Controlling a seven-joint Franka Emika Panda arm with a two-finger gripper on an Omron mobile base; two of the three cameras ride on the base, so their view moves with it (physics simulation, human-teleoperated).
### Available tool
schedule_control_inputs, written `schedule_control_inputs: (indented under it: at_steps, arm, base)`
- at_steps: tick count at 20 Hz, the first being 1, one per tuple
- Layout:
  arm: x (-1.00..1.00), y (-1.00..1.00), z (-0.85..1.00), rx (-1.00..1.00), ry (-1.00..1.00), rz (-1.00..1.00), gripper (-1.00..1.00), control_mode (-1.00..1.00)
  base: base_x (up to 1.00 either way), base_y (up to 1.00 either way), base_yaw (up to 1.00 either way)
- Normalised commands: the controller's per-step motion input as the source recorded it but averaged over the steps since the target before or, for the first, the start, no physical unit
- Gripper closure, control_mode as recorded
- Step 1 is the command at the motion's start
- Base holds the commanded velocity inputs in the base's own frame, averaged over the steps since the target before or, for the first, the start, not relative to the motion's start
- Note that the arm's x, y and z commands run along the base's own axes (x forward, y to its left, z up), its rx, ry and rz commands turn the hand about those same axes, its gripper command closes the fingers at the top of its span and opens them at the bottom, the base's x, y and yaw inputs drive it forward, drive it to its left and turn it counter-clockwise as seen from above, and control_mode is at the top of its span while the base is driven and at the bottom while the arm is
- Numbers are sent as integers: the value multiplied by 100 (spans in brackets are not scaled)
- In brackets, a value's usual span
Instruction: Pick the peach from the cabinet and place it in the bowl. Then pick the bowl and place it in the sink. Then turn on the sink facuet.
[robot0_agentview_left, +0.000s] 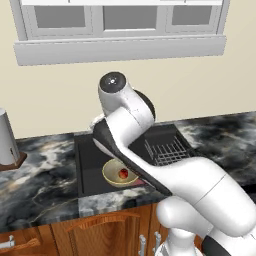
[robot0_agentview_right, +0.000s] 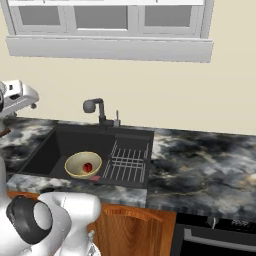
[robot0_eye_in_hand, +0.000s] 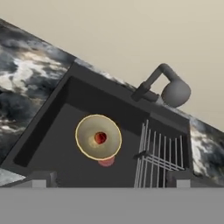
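Wire rack beside bowl (peach inside)

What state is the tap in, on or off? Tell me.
Off, as far as the pictures show: no water runs from the tap into the sink, and the bowl holds just the peach.

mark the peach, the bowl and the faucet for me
peach (robot0_eye_in_hand: 100, 138), hand view: middle of the fruit, inside the bowl.
bowl (robot0_agentview_right: 75, 161), right base view: bare inner wall, left of the peach.
sink faucet (robot0_agentview_right: 101, 110), right base view: the upright post.

end effector open, empty, raised
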Motion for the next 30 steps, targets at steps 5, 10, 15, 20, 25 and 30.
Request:
schedule_control_inputs:
  at_steps: [5,10,15,20,25,30]
  arm:
    - [-26,-62,100,22,0,-7,-100,-100]
    - [-8,-92,51,27,2,-18,-100,-100]
    - [-13,-56,-34,9,0,-11,-100,-100]
    - [2,-17,-37,16,2,0,-100,-100]
    - [1,-91,-2,55,-3,-33,-100,-100]
    - [1,-56,-8,64,6,-44,-100,-100]
  base:
    - [0,0,0]
    - [0,0,0]
    - [0,0,0]
    - [0,0,0]
    - [0,0,0]
    - [0,0,0]
